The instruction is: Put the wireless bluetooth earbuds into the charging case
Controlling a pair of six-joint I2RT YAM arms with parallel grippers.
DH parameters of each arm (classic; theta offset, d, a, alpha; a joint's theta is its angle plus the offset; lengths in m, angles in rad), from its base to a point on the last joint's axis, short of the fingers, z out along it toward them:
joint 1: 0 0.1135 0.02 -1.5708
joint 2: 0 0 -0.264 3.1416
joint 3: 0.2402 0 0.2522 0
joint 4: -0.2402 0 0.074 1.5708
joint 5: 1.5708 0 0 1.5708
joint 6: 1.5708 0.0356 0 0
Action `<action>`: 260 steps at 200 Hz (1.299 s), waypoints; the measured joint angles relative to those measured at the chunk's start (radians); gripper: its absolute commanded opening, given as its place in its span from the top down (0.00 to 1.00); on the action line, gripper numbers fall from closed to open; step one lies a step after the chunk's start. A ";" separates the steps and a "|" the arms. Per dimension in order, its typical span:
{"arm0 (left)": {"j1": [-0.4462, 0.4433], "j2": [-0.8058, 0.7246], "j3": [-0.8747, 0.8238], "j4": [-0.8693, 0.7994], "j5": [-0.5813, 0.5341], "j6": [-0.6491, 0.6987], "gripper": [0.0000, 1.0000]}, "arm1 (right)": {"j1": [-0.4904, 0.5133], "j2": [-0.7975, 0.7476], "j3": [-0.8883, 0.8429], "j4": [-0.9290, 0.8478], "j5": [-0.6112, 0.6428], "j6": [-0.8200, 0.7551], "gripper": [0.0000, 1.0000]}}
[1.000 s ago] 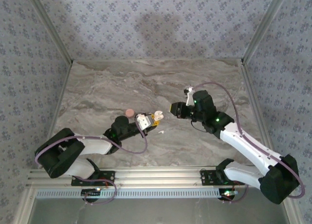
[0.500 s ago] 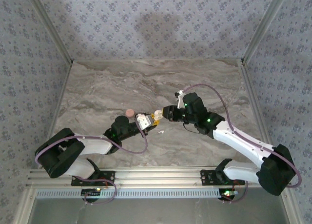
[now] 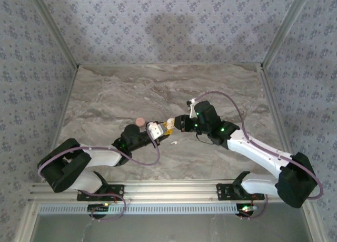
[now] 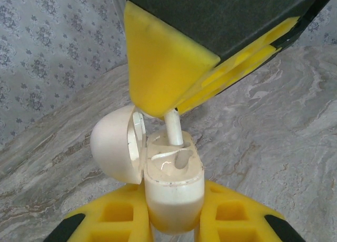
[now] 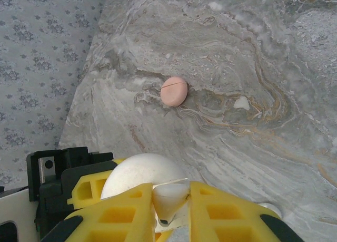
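My left gripper (image 4: 174,223) is shut on the white charging case (image 4: 174,186), held upright with its domed lid (image 4: 113,144) swung open to the left. Directly above it, my right gripper (image 5: 171,213) is shut on a white earbud (image 5: 169,199). The earbud's stem (image 4: 174,129) reaches down into the far slot of the case, while the near slot shows bare. In the top view the two grippers meet at the case (image 3: 169,122). A second earbud (image 3: 172,142) lies loose on the table just below them.
A small pink disc (image 5: 174,90) rests on the marble table (image 3: 221,89) to the left of the grippers, also seen as the pink disc (image 3: 139,121) from above. Patterned walls enclose the table on three sides.
My right gripper has moved left with its earbud, from close by to right over the case. The left arm and case stayed put.
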 measured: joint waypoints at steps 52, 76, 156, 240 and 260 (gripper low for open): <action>0.000 -0.009 0.000 -0.004 -0.015 0.007 0.88 | 0.011 0.023 0.018 -0.008 -0.003 0.000 0.79; 0.000 -0.012 0.000 -0.011 -0.022 0.010 0.88 | 0.011 0.032 0.025 -0.011 -0.004 0.000 0.79; 0.000 -0.028 0.000 -0.019 -0.021 0.014 0.88 | 0.015 0.033 0.048 -0.074 0.012 0.005 0.51; 0.000 -0.064 0.000 -0.031 -0.049 0.017 0.88 | -0.042 -0.074 0.048 -0.122 -0.003 -0.008 0.46; 0.000 -0.088 -0.006 -0.048 -0.080 0.016 0.88 | -0.063 -0.082 0.051 -0.162 -0.020 -0.008 0.48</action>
